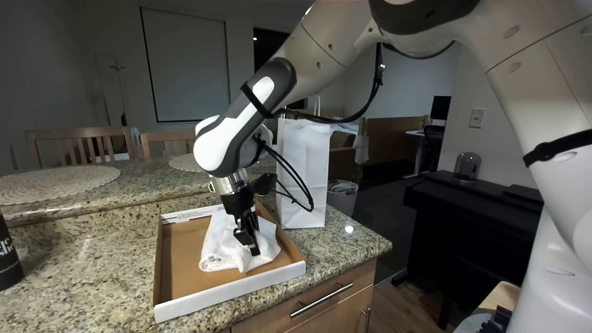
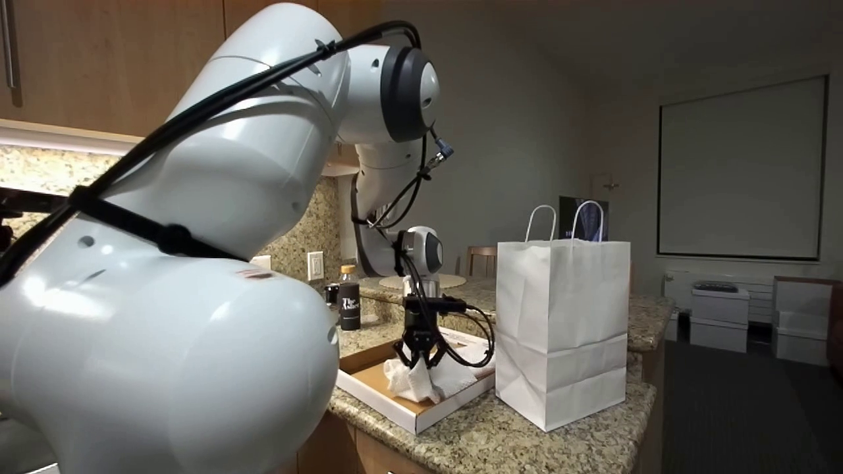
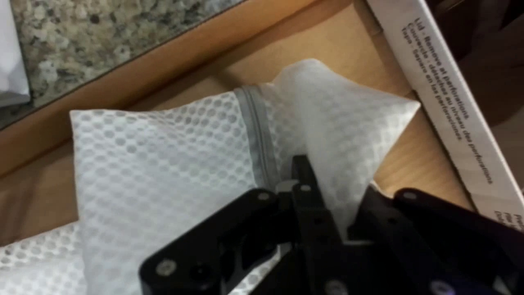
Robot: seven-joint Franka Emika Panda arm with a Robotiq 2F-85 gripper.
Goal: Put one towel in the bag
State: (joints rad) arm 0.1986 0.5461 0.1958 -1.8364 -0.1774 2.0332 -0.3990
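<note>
On the counter (image 1: 78, 286) the bag (image 2: 560, 322) stands upright, just beside the tray (image 1: 178, 263). The towel (image 3: 159, 172) lies rumpled in the tray, outside the bag, with part of it raised in a fold (image 3: 339, 143). The gripper (image 2: 422, 366) points down at it, its 2 fingers (image 3: 308, 200) pinching that fold, near a grey band (image 3: 258, 139) across the mesh.

Dimly lit room with grey walls (image 1: 41, 69). A granite counter (image 1: 69, 296) above a wooden drawer (image 1: 273, 319) meets a raised granite ledge (image 1: 138, 178) bearing round woven placemats (image 1: 55, 182); slat-backed wooden chairs (image 1: 78, 133) stand beyond. A dark-edged pale panel (image 1: 189, 64) marks the far wall (image 2: 625, 145) in both exterior views. A glass dome (image 1: 467, 166) rests on a black console (image 1: 462, 196) below a wall switch (image 1: 477, 118). In an exterior view, a wooden wall cabinet (image 2: 112, 59) hangs over a lit granite backsplash (image 2: 46, 164); stacked white boxes (image 2: 719, 319) stand on dark flooring (image 2: 737, 415).
</note>
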